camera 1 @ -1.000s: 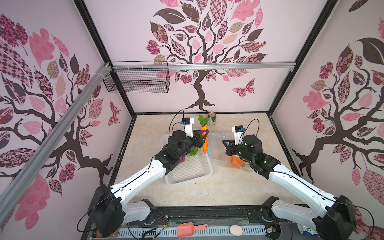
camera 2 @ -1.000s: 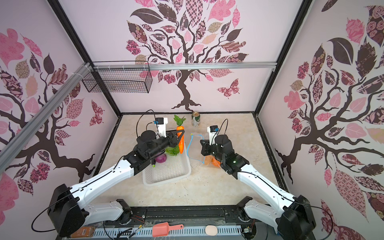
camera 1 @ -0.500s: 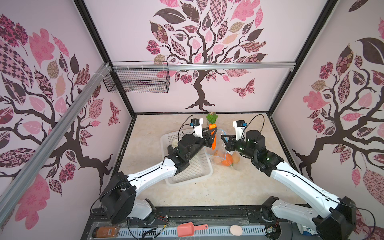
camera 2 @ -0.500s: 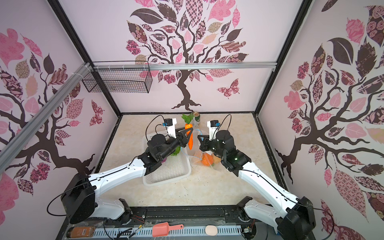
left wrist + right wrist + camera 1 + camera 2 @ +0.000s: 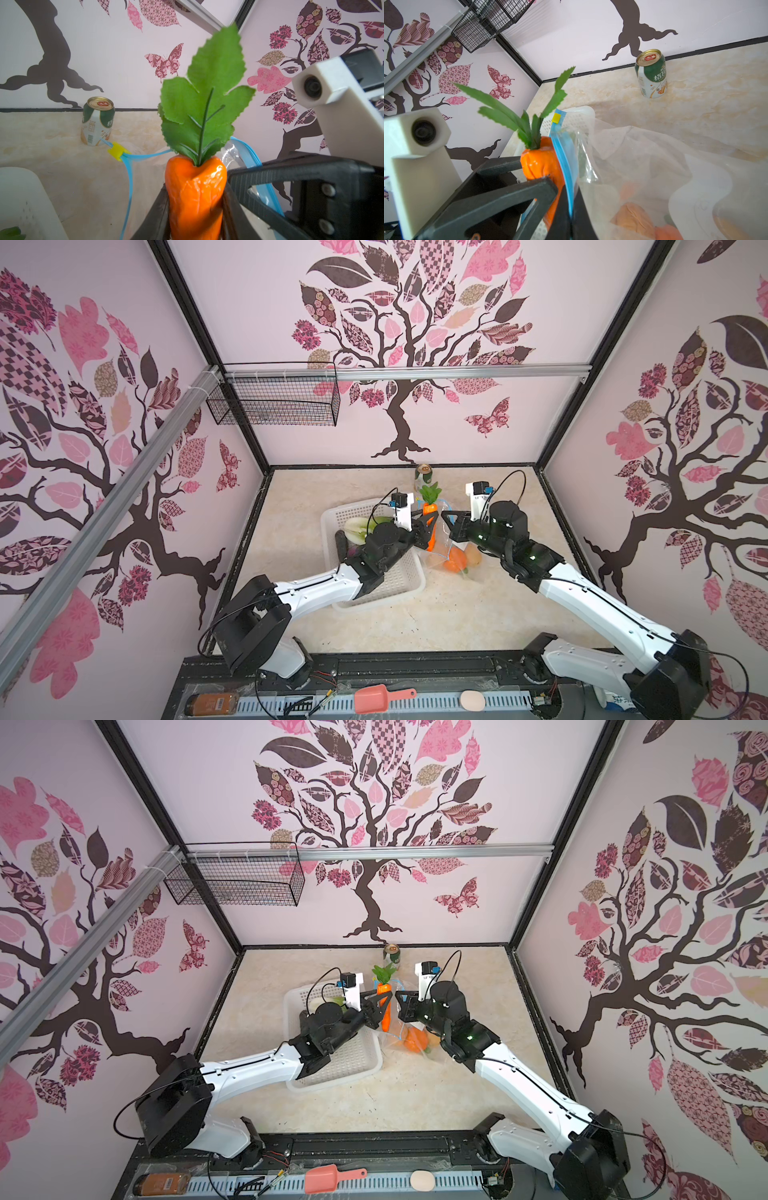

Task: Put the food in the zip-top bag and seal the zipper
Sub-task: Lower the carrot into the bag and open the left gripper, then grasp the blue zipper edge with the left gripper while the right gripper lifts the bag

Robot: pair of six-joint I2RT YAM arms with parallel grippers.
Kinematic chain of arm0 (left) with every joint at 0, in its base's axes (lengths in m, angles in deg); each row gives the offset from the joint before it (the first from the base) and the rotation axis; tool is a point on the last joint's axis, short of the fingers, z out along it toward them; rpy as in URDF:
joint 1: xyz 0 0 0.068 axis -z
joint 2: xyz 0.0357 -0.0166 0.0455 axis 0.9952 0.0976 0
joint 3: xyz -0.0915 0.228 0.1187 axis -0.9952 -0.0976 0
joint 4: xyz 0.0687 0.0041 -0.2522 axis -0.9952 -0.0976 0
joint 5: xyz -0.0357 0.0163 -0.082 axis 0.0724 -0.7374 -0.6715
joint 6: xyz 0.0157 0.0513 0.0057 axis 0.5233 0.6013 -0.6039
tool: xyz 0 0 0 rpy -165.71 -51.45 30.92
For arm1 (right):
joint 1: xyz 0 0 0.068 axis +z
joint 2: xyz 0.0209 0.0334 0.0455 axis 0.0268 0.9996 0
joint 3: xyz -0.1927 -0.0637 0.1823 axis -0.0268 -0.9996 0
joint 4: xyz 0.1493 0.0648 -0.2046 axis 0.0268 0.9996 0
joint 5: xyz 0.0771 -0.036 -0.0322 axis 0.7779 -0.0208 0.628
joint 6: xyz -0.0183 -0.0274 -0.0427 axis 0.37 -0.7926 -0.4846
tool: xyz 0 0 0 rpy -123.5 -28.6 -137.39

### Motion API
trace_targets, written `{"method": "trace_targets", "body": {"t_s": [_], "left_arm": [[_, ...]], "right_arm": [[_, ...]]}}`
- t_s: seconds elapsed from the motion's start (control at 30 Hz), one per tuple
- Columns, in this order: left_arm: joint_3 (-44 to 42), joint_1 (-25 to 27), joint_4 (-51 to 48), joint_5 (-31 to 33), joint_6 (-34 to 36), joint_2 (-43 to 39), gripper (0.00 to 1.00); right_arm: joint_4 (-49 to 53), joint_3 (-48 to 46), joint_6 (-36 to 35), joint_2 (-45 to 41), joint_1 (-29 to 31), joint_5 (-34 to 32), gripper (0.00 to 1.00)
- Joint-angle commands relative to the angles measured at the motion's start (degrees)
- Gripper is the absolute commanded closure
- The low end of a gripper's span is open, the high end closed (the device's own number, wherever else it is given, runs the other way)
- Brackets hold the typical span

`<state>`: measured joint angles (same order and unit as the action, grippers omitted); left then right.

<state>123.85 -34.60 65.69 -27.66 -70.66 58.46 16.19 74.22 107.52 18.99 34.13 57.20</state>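
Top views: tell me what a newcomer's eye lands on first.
The bright orange carrot stands out mid-table, leaves up, held by the fingers of the left gripper at the zip-top bag's mouth. The right gripper pinches the bag's blue edge, with a small orange pumpkin already inside.

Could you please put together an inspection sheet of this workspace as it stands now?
Surface: beige marbled tabletop, no spill seen.
Job's things: carrot upright at the zip-top bag's open mouth; pumpkin and potato inside; lettuce and eggplant in the white basket; zipper open, yellow slider at one end.
Clutter: drink can upright by the back wall; pink scoop on front ledge.
Hands: left hand shut on carrot; right hand shut on the bag's blue mouth edge.
Cables: black loop over each wrist, no snag seen.
Surroundings: wire basket on the rail; tree-patterned walls.
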Motion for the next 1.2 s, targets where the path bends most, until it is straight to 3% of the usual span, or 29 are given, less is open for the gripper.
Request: {"method": "trace_targets", "body": {"t_s": [0.0,0.17,0.47,0.73,1.0,1.17], "left_arm": [[-1.8,0.6,-0.2,0.3,-0.1,0.9,0.66],[-1.9,0.8,-3.9,-0.4,0.1,0.4,0.63],[-0.6,0.9,-9.0,-0.8,-0.6,-0.1,0.34],[3.1,0.9,-22.2,0.9,-2.2,-6.7,0.21],[3.4,-0.3,-37.8,5.1,-1.3,-16.6,0.15],[0.3,-4.9,-38.9,1.6,-4.8,-17.8,0.24]], "right_arm": [[-1.5,0.2,0.3,0.9,0.1,-0.6,1.00],[-2.0,-0.3,0.0,0.8,0.1,-0.6,1.00],[-2.4,-0.6,-0.7,1.2,0.2,0.9,1.00],[-1.6,-1.2,-2.0,0.4,0.1,-0.7,1.00],[-1.3,-1.5,-3.7,-0.1,0.1,-1.1,1.00],[-1.2,-1.7,-4.2,-0.4,0.1,-0.7,1.00]]}}
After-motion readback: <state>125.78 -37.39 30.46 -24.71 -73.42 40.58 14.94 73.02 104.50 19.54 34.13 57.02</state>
